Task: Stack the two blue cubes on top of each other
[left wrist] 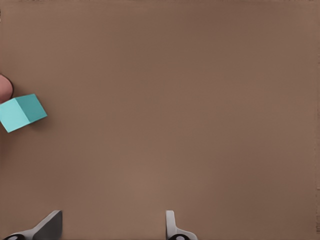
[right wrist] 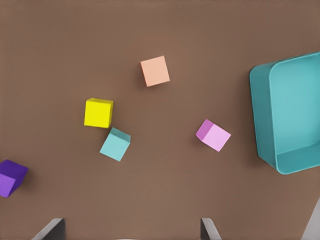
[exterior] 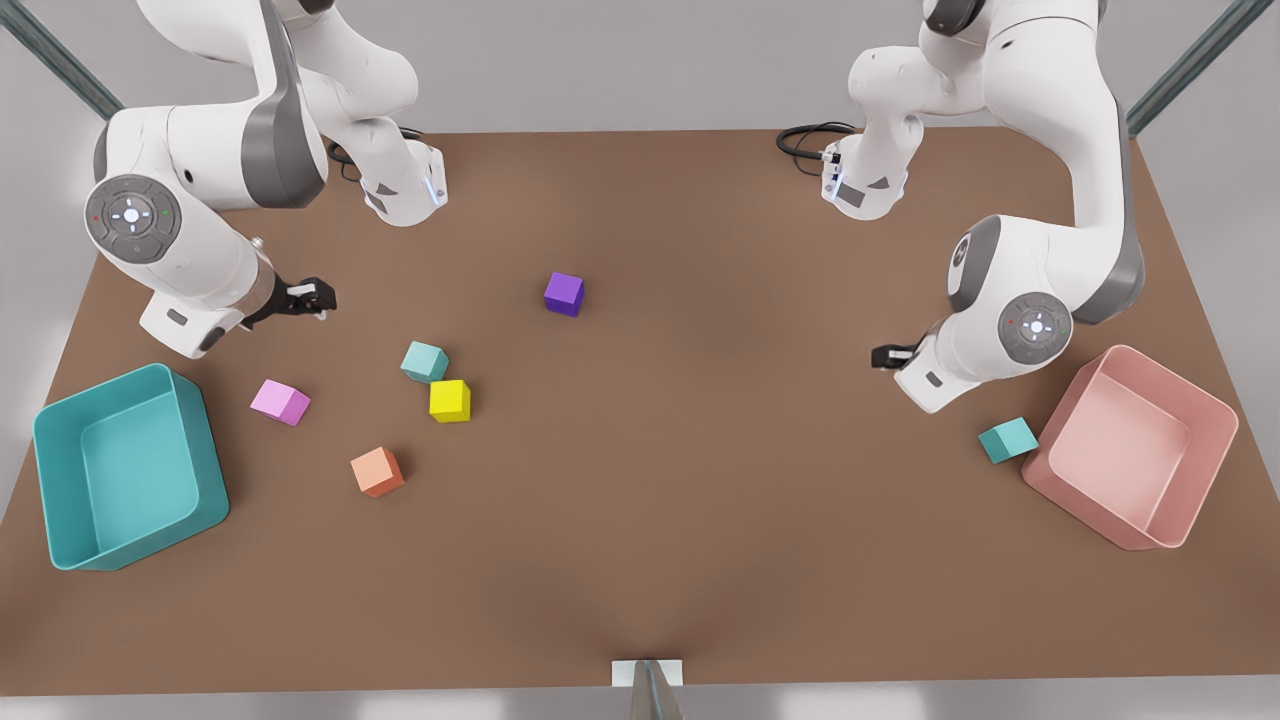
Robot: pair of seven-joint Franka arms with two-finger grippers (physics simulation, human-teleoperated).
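Observation:
One blue cube [exterior: 424, 361] lies on the brown table at the front view's left, touching a yellow cube [exterior: 450, 400]; the right wrist view shows it too [right wrist: 115, 144]. The other blue cube [exterior: 1007, 440] rests at the front view's right, against the pink bin [exterior: 1080, 505], and appears in the left wrist view [left wrist: 22, 112]. My left gripper [exterior: 885, 355] hovers open and holds nothing [left wrist: 111, 227], behind and to the left of that cube. My right gripper [exterior: 315, 297] is open [right wrist: 131, 230], above the table behind the left group of cubes.
A purple cube [exterior: 564, 294] sits near the table's middle. A pink cube [exterior: 280, 402] and an orange cube [exterior: 377, 471] lie near the first blue cube. A large teal bin [exterior: 205, 470] stands at the front view's far left.

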